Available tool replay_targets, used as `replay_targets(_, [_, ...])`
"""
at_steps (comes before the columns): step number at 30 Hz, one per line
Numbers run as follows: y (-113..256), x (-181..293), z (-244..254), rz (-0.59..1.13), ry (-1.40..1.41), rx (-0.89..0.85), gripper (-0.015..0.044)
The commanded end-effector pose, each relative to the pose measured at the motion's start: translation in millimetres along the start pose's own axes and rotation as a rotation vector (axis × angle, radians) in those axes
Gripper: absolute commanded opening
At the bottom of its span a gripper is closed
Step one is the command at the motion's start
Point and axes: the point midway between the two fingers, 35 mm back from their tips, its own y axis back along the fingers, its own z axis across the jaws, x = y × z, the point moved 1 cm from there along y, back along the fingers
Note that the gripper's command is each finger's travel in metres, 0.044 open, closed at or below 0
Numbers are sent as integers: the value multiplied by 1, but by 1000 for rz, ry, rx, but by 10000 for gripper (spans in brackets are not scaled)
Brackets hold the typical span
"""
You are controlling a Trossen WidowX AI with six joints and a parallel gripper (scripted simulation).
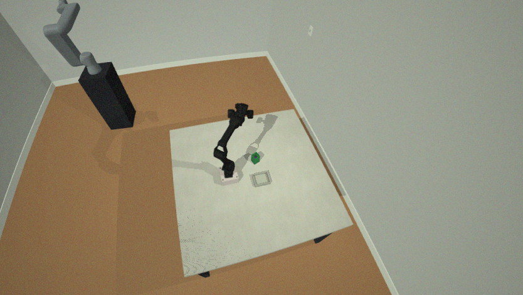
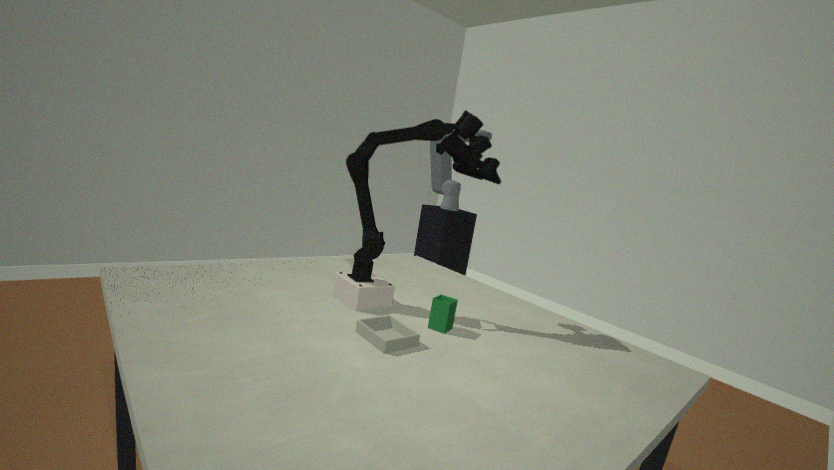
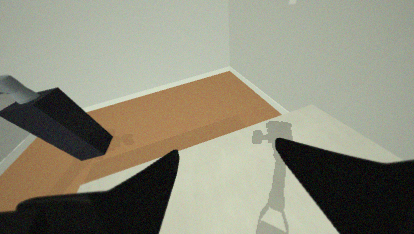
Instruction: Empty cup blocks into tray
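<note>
A green square cup [image 1: 255, 160] [image 2: 441, 316] stands upright on the table. In the top view something small and dark bluish shows in its opening; single blocks cannot be made out. The shallow grey tray [image 1: 261, 184] [image 2: 402, 343] lies close beside the cup, and no blocks show in it. My gripper [image 3: 226, 148] is open and empty, its two black fingers wide apart. It is high above the table, well away from the cup, near the table edge in the top view. Neither the cup nor the tray shows in the wrist view.
My arm's pale base box [image 1: 229, 179] [image 2: 373, 297] stands on the table [image 1: 303, 204] [image 2: 291, 402] near the tray and cup. A grey arm on a black pedestal [image 1: 106, 98] [image 2: 444, 239] [image 3: 65, 125] stands on the floor beyond the table. Walls rise behind.
</note>
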Motion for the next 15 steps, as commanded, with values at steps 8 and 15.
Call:
replay_targets(8, [8, 60, -25, 44, -117, 183, 440])
replay_targets(15, [13, 102, -39, 66, -187, 298, 440])
